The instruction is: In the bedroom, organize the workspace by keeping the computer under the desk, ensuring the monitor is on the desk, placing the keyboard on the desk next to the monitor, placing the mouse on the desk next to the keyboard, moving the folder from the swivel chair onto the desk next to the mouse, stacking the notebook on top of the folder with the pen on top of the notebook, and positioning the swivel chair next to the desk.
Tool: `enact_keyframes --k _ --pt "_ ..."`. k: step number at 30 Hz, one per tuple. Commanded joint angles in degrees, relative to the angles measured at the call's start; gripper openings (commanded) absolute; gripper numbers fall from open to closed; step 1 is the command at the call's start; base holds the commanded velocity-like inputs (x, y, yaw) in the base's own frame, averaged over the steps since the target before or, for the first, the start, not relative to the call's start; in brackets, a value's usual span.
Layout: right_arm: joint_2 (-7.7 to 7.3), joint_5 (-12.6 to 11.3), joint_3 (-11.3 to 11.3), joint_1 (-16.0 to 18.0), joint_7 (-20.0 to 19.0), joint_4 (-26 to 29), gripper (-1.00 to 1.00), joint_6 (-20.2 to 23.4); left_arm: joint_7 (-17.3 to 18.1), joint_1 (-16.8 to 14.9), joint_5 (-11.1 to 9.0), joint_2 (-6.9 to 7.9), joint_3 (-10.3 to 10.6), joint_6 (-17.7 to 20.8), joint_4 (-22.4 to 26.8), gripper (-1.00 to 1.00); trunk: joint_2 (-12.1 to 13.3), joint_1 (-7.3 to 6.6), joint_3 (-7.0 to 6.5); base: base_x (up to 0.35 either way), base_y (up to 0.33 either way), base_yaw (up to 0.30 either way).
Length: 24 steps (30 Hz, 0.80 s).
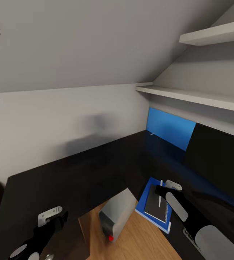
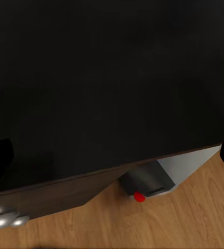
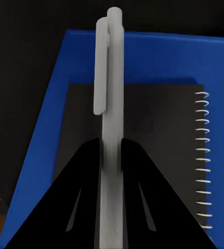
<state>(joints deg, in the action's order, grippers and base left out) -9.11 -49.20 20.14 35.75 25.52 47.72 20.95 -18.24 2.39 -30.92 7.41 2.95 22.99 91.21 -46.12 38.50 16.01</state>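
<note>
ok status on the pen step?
Right gripper shut on the pen, over the notebook on the folder. Left gripper idle above the desk. Nothing in the way.

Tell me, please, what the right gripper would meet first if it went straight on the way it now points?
Probably the dark-grey spiral-bound notebook lying on the bright-blue folder: the right gripper, shut on the thin white pen, points down at its cover, though the gap is unclear.

Home attic room w/ a study corner, simulator render.
A sloping ceiling is running down to a low wall, white shelves are hanging over a glossy black L-shaped desk, a monitor is standing on it, a computer is sitting underneath on wood flooring.
</note>
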Motion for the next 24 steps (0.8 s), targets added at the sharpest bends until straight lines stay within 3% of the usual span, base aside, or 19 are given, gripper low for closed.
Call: enact_keyframes --k 1,11,24 --pt "-0.05 -0.5 0.3 0.1 0.4 0.1 -1.00 0.1 -0.6 0.0 -0.6 0.06 0.1 0.1 0.1 1.00 -0.1 0.02 0.07 0.045 0.000 0.000" --pt "0.15 -0.5 0.3 0.1 0.4 -1.0 -1.00 0.1 -0.6 0.0 -0.6 0.06 0.1 0.1 0.1 1.00 -0.1 0.02 0.07 0.011 0.000 0.000" --pt "1.74 -0.3 0.3 1.0 0.4 -5.2 -1.00 -2.7 -0.6 0.0 -0.6 0.06 0.6 0.0 0.1 1.00 -0.1 0.02 0.07 0.000 0.000 0.000"
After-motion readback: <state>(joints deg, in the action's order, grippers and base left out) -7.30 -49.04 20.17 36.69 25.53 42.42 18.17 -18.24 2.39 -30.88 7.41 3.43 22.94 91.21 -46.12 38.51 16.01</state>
